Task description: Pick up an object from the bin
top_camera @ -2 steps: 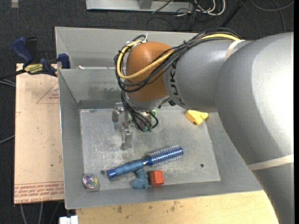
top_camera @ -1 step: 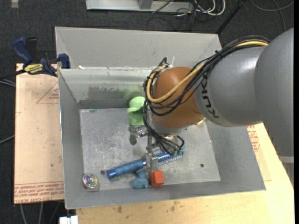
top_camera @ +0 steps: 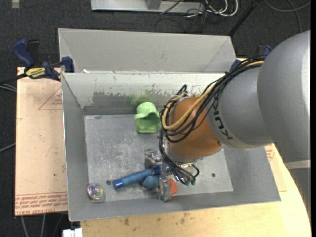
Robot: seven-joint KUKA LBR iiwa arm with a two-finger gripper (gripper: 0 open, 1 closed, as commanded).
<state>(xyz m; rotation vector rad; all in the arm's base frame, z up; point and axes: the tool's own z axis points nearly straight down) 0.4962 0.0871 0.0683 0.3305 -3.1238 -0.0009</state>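
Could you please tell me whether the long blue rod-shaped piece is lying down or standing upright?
Lying down: the long blue rod-shaped piece stretches flat along the floor of the grey metal bin.

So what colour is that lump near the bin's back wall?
The lump is light green, clearest in the camera view.

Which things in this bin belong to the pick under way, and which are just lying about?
In the job: gripper, low over the right end of the blue stick-shaped thing near the view's lower wall; the grey bin.

Lying about: light green cup-like thing by the back wall; small clear ball in the view's lower left corner.
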